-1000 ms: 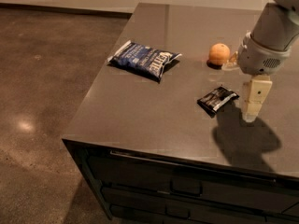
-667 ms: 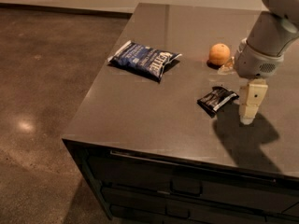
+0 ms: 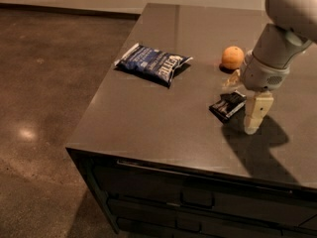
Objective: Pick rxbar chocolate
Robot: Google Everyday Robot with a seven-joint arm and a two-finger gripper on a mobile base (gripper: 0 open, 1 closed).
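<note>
The rxbar chocolate [image 3: 226, 106], a small flat bar in a shiny black wrapper, lies on the dark tabletop [image 3: 163, 118] right of centre. My gripper [image 3: 240, 106] hangs from the arm at the right and sits low over the bar's right end. It is open: one cream finger [image 3: 255, 112] stands just right of the bar and touches or nearly touches the table, and the other finger [image 3: 231, 79] shows behind the bar. The bar lies flat between them and is not held.
A dark-blue chip bag [image 3: 152, 63] lies to the left of the bar. An orange [image 3: 232, 57] sits just behind the gripper. The table's front edge [image 3: 188, 166] is near, with drawers below and the floor to the left.
The gripper has moved a little lower and closer around the bar. The bar, the bag and the orange have not moved.
</note>
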